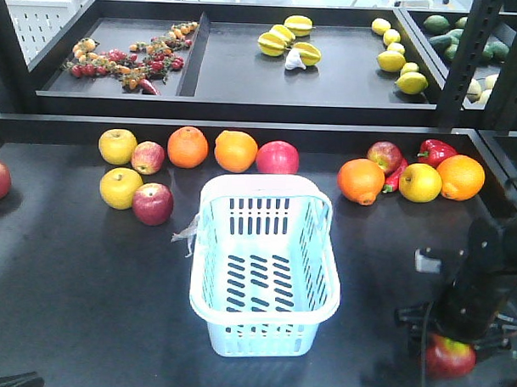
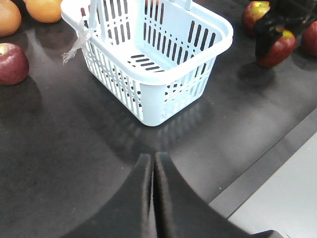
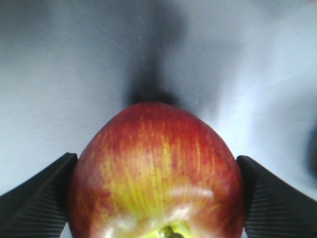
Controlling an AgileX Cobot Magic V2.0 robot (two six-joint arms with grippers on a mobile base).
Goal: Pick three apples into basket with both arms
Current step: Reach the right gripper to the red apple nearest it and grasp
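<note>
We locate the right pincer [image 1: 451, 340] near the front right corner of the desk [image 1: 85, 306], clamped on a streaked apple [image 1: 450, 357], red with yellow-green streaks. In the right wrist view, its ribbed black fingers [image 3: 34, 208] bear on the fruit from both sides. We cannot tell whether the fruit rests on the desk surface or is held just above it. The pale blue basket [image 1: 262, 334] stands upright at the middle of the desk, well apart from the streaked apple and to its left. A scrap of clear plastic [image 1: 187, 233] hangs from its left rim. We see the left pincer [image 2: 152, 159] above the front part of the desk, pointed at the basket, its jaws pressed together along their length. Toward the back left corner, a dark red apple [image 1: 153, 203] touches a yellow apple [image 1: 121, 188]. Two oranges [image 1: 188, 147] lie side by side along the back edge.
</note>
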